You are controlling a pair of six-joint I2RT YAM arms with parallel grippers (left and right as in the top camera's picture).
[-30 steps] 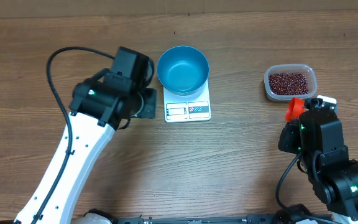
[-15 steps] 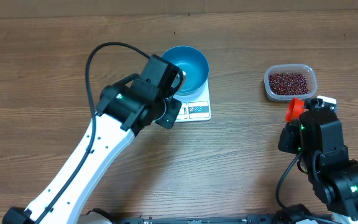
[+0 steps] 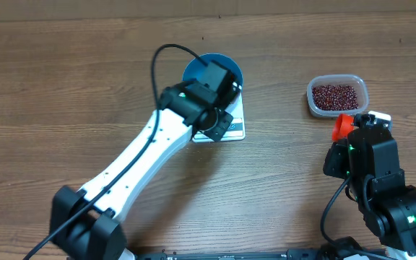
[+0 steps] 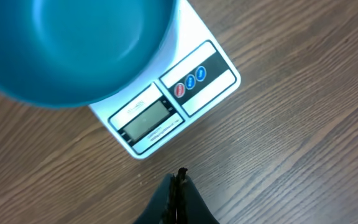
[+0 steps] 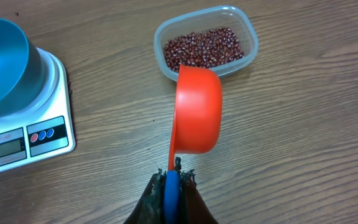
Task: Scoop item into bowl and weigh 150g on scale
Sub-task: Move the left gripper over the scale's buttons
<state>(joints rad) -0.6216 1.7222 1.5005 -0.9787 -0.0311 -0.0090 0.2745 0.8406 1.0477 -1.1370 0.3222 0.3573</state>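
- Your left gripper (image 4: 178,182) has its fingers pressed together with nothing between them; it hovers over the bare wooden table (image 4: 303,155), just in front of the scale's button edge
- The scale (image 4: 166,106) lies flat on the table, with its display window and its one red and two blue buttons on the edge nearest that gripper
- The blue bowl (image 4: 73,43) sits on the scale's platform; the part of its inside that shows is plain blue, and from overhead your left arm covers much of it
- Your right gripper (image 5: 173,180) is clamped on the handle of an orange scoop (image 5: 197,112), whose cup points away toward the tub
- The beans (image 5: 204,48) lie in a clear plastic tub (image 5: 251,38) on the right side of the table, well apart from the bowl and the scale
- In the right wrist view the scoop's cup overlaps the tub's near rim, so you cannot tell there whether they touch; from overhead the scoop sits just short of the tub
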